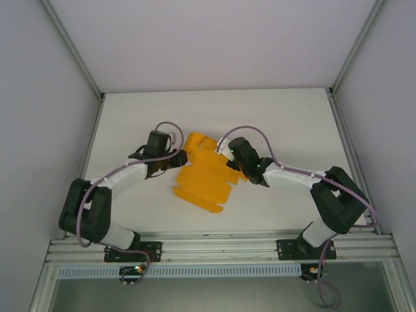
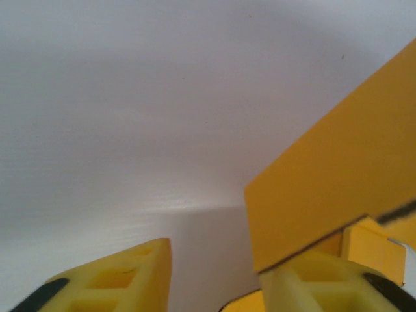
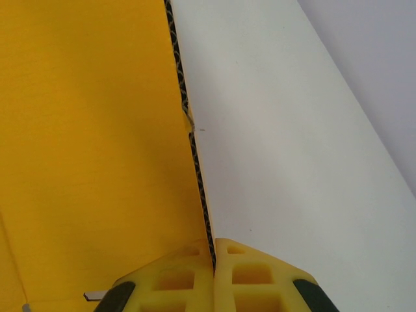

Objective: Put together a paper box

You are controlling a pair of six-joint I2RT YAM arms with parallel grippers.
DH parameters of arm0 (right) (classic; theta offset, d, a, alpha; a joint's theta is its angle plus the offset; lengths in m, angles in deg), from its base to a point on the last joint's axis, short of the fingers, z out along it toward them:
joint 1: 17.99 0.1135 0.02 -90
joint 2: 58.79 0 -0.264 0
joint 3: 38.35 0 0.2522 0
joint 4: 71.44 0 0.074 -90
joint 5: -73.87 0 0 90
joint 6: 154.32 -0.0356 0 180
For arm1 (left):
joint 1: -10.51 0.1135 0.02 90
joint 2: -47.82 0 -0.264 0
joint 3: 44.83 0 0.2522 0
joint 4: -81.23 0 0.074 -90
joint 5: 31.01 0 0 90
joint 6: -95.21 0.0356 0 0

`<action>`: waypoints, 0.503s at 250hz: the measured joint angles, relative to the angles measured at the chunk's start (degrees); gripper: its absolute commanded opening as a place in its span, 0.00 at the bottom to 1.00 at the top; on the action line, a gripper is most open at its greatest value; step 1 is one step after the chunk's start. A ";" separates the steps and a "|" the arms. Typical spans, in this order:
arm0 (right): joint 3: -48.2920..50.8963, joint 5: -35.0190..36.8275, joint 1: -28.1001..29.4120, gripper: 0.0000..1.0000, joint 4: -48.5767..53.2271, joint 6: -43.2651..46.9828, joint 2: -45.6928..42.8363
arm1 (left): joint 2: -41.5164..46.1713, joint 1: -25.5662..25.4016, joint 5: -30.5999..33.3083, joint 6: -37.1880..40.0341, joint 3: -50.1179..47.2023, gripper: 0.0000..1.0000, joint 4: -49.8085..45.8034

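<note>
Top view: the paper box (image 1: 205,179) sat mid-table (image 1: 286,117), with the left gripper (image 1: 177,158) and right gripper (image 1: 233,156) at its side edges. Left wrist: fingers (image 2: 130,276) were spread, a flap leaning on one. Right wrist: fingers (image 3: 182,273) were pinched on the card's edge. It looked light and bendy, so I'd grab edges near creases.

White-and-black arms (image 1: 123,172) trail lilac cables (image 1: 250,130); yellow fingers (image 3: 175,279) carry what look like black pads (image 3: 117,296).
</note>
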 measured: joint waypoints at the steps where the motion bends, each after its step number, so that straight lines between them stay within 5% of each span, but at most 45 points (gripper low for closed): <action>1: 0.00 -0.02 0.00 0.00 0.00 -0.02 0.00 | -0.13 0.00 -0.02 0.09 0.02 0.47 0.09; 52: 0.02 -1.75 -0.04 0.00 -0.04 -1.53 0.00 | -3.13 -0.48 -3.10 1.29 0.20 0.63 3.61; 126: 1.09 -3.50 -0.04 0.00 -0.31 -2.36 -1.27 | -7.21 -4.20 -2.10 3.34 1.09 0.59 4.66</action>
